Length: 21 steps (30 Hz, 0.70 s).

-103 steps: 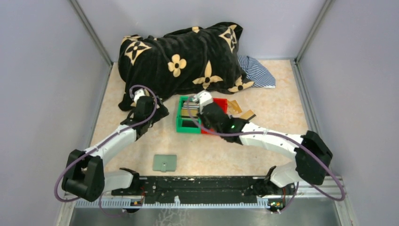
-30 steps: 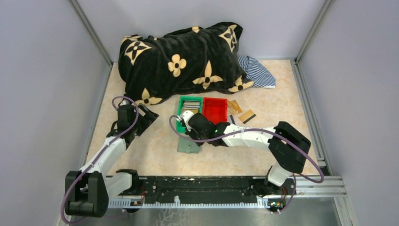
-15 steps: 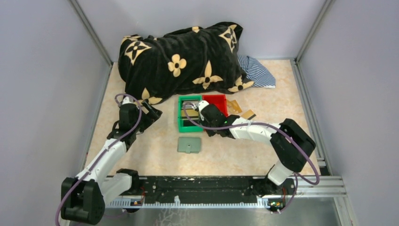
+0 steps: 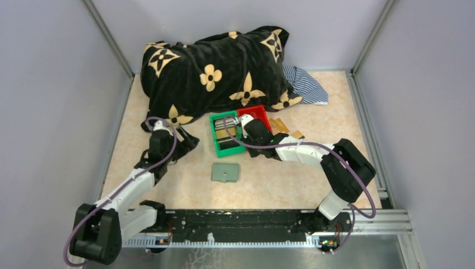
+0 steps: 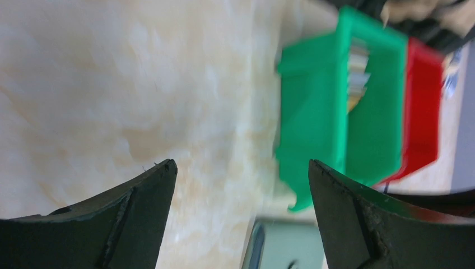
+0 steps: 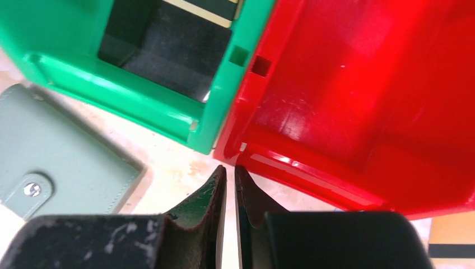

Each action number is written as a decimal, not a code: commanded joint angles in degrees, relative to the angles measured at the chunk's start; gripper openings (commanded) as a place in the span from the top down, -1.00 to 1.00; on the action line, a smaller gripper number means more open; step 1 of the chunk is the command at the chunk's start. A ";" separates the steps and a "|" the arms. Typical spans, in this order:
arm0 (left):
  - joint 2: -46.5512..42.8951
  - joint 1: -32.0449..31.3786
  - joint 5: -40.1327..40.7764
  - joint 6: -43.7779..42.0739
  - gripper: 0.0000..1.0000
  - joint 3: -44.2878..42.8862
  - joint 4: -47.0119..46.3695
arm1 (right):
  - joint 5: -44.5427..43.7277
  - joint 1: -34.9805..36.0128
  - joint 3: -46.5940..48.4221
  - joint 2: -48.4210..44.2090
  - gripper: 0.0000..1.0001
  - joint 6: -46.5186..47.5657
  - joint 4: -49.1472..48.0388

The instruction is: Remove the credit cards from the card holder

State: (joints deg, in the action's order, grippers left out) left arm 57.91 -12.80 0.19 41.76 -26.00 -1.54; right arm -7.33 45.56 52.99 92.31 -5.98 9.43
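Note:
The grey-green card holder [image 4: 226,172] lies shut and flat on the table, its tab showing in the right wrist view [image 6: 61,162]. Its edge also shows low in the left wrist view [image 5: 280,246]. Credit cards [image 4: 226,133] lie in the green bin [image 4: 215,147], their edges seen in the right wrist view [image 6: 207,8]. More gold cards [image 4: 284,129] lie on the table right of the red bin [image 4: 259,114]. My right gripper [image 4: 246,131] [image 6: 230,168] hovers at the bins' near edge, shut on nothing. My left gripper [image 4: 187,141] [image 5: 241,168] is open left of the green bin [image 5: 313,112].
A black blanket with tan flowers [image 4: 215,70] is heaped at the back, with striped cloth [image 4: 307,84] beside it. The green bin [image 6: 140,95] and red bin [image 6: 347,112] are joined side by side. Grey walls enclose the table on three sides.
My right gripper left the card holder on the table and swung back to the bins, which turned slightly. My left arm shifted a little toward the green bin.

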 commanded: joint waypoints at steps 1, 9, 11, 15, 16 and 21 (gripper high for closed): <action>0.35 -6.77 -2.16 0.52 -0.81 8.33 -9.72 | 6.26 0.21 -1.07 -4.87 0.75 -0.72 -5.02; 1.78 -18.76 3.14 3.88 -0.74 14.24 -13.06 | 5.79 3.69 -5.88 -9.67 0.85 -4.21 -6.08; 4.10 -19.90 1.98 5.26 -0.71 15.30 -15.53 | 5.33 3.96 -6.27 -9.59 0.88 -4.74 -5.89; 5.67 -23.80 0.90 8.57 -0.63 15.65 -16.44 | 4.42 4.02 -7.84 -10.66 0.90 -5.65 -6.22; 5.41 -25.16 0.99 9.46 -0.57 15.69 -15.95 | 4.31 4.01 -8.27 -10.93 0.91 -5.90 -6.51; 3.24 -31.49 2.99 15.02 -0.40 15.83 -12.41 | 4.06 3.99 -8.53 -11.46 0.94 -6.86 -6.02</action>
State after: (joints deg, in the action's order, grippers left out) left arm 61.87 -40.62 2.20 51.51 -11.25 -18.48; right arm -2.68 49.12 43.90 83.61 -11.16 5.41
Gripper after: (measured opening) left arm 0.719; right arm 0.042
